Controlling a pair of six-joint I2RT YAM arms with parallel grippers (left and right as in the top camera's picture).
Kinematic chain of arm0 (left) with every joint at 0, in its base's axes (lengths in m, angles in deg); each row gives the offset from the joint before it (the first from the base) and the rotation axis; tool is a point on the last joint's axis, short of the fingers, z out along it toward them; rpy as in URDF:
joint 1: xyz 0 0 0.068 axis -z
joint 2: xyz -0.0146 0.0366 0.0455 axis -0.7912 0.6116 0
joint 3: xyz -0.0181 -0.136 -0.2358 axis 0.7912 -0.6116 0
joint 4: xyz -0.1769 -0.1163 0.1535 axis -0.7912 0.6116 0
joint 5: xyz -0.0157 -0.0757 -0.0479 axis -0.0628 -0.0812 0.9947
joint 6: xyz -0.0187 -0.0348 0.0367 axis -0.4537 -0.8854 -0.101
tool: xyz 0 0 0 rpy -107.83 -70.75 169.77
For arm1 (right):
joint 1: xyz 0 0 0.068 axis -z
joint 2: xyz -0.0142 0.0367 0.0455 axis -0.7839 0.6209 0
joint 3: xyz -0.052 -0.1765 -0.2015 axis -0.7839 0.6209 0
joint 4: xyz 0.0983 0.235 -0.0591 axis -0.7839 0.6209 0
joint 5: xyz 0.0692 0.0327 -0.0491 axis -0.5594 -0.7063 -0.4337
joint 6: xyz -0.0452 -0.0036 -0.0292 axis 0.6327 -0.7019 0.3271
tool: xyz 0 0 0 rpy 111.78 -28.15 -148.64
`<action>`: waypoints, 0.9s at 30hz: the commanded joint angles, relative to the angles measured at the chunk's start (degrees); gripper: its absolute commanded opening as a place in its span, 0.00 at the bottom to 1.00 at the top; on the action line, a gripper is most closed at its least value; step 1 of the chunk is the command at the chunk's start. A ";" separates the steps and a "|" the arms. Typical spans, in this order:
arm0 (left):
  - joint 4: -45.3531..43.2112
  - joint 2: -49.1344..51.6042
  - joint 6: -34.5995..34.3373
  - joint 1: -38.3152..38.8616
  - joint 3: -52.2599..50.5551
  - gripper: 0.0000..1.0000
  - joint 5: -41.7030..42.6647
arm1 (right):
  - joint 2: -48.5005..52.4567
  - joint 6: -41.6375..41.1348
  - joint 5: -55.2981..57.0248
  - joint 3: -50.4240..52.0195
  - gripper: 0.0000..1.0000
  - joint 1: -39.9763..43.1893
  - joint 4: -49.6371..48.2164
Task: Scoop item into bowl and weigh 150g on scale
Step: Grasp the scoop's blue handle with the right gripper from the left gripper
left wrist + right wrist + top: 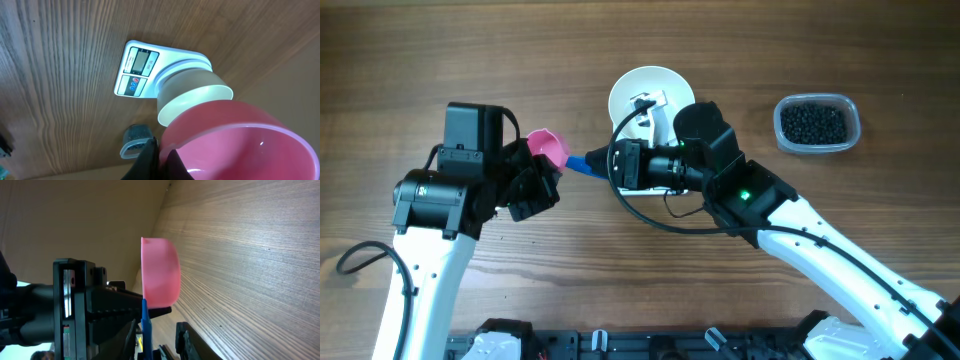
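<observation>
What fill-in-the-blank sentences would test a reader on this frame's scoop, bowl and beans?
The bowl stands on the ____. The left end effector grips the scoop by its ____ cup. The scoop's handle is ____. The beans lie in a clear ____.
Missing words: scale; pink; blue; tub.

Wooden tabletop (620,40) — warm brown under soft, even light

Fine straight grain runs along its matte boards, with darker streaks here and there — past one edge a plain beige surface (75,210) shows, blurred.
</observation>
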 commanded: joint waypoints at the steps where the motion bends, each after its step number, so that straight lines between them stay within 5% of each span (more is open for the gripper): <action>1: -1.22 -0.33 -4.96 0.26 -0.02 0.04 0.50 | 0.39 -1.20 0.55 -0.92 0.29 -0.44 -0.33; 27: -2.75 -0.31 -4.94 0.63 -0.02 0.04 1.97 | 0.44 -2.95 0.57 -0.92 0.29 -0.44 -0.74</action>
